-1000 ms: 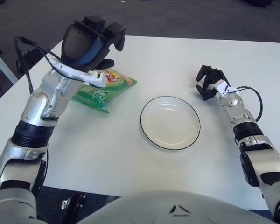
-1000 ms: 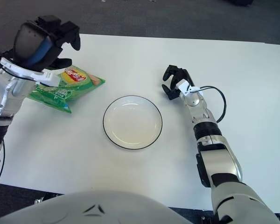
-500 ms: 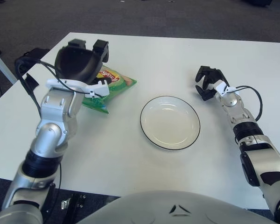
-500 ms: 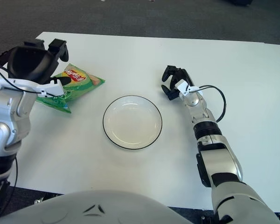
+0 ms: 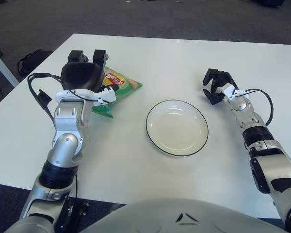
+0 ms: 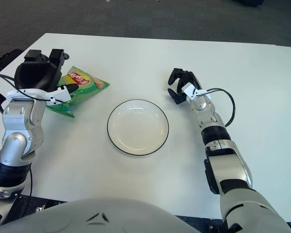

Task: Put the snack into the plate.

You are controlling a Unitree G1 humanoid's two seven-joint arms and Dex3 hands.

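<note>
Left eye view shows the snack (image 5: pixel 117 86) — a green bag with a yellow and red label — lying flat on the white surface (image 5: pixel 150 53), toward the robot's left and well apart from the plate (image 5: pixel 177 127). Only its right part is visible; the rest is hidden behind the left robot hand (image 5: pixel 85 73). That robot hand sits over the bag's left end, back of the palm facing the camera, two dark fingers (image 5: pixel 99 55) pointing away from the robot past the bag's far edge. Its fingers are not pressing on the bag but well above it, and they grasp nothing.

The plate is white with a thin dark rim, round and empty, standing near the middle of the surface between the two arms. The snack is outside it, just beyond its left side.

The right robot hand (image 5: pixel 216 85) shows to the right of the plate, near its upper right rim but apart from it — its dark fingers curled inward, clenched on nothing. A thin black cable (image 5: pixel 262 97) loops beside the right forearm.
</note>
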